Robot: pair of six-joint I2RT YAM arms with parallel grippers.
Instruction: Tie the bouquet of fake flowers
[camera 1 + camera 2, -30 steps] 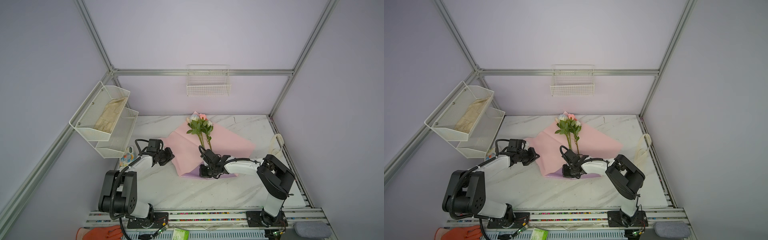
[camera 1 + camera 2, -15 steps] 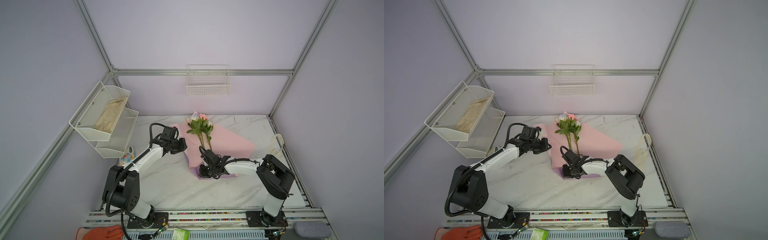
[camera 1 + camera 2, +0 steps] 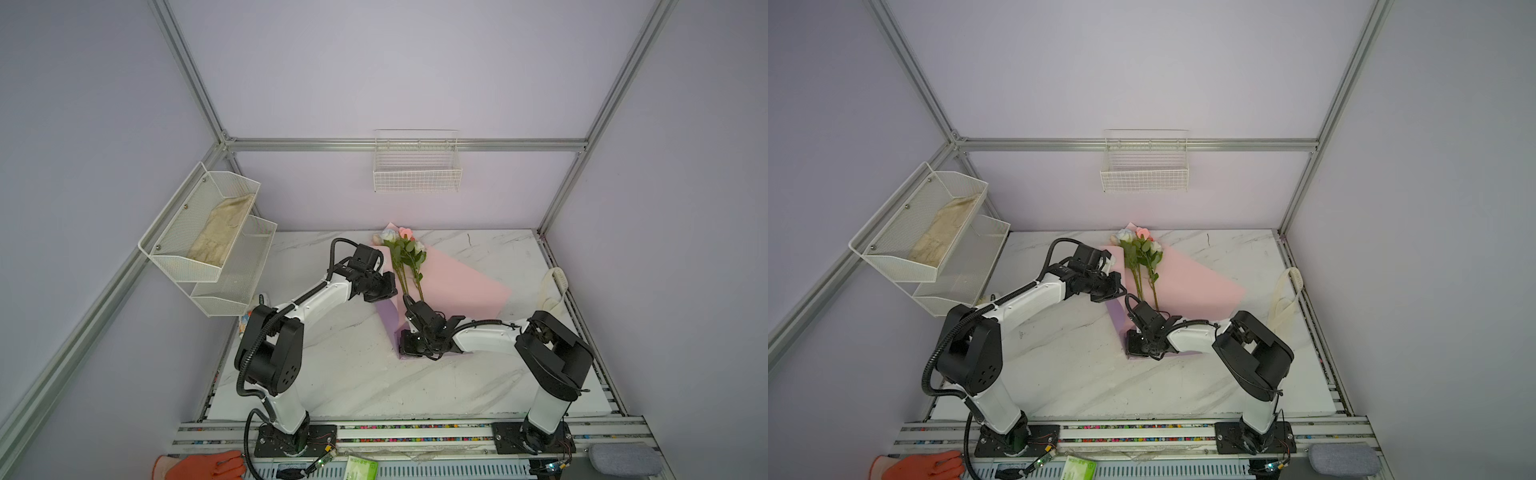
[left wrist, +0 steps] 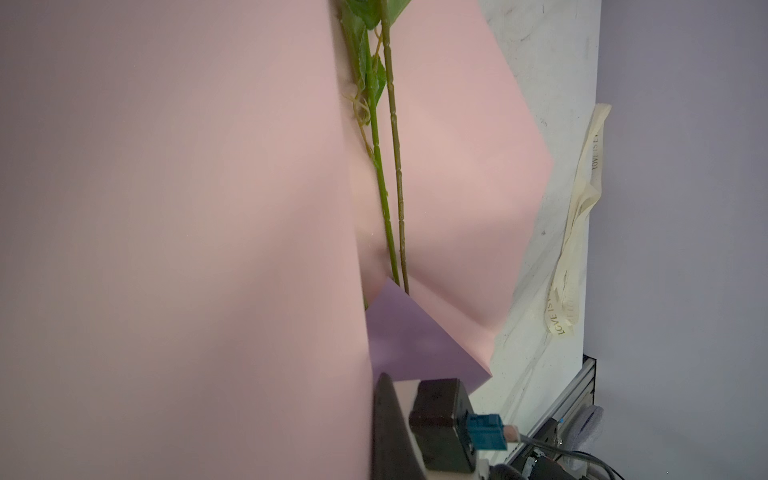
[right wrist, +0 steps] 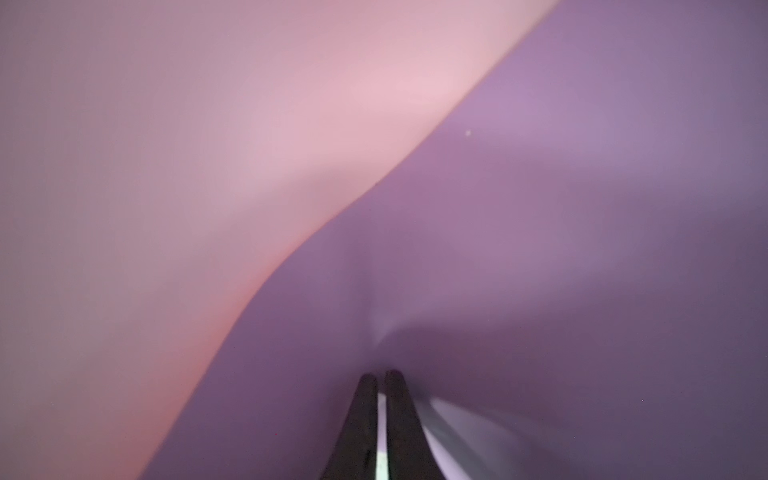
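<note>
The bouquet of fake flowers (image 3: pixel 401 245) (image 3: pixel 1138 245) lies on a pink-and-lilac paper sheet (image 3: pixel 457 286) (image 3: pixel 1196 286), heads toward the back wall. Its green stems (image 4: pixel 392 166) run down the sheet's middle. My left gripper (image 3: pixel 386 289) (image 3: pixel 1117 291) is shut on the sheet's left edge and holds it raised just left of the stems. The lifted pink paper (image 4: pixel 166 208) hides its fingers in the left wrist view. My right gripper (image 3: pixel 409 347) (image 3: pixel 1136 347) (image 5: pixel 380 374) is shut on the lilac corner (image 5: pixel 540 208) at the stem ends.
A cream printed ribbon (image 3: pixel 555 286) (image 3: pixel 1285 295) (image 4: pixel 582 199) lies by the table's right edge. Mesh shelves (image 3: pixel 208 241) hang on the left wall and a wire basket (image 3: pixel 417 174) on the back wall. An orange glove (image 3: pixel 199 467) lies on the front rail.
My left gripper has carried the paper's left edge from the far left up and rightward to the stems, folding the sheet over. The right gripper has stayed at the lilac corner.
</note>
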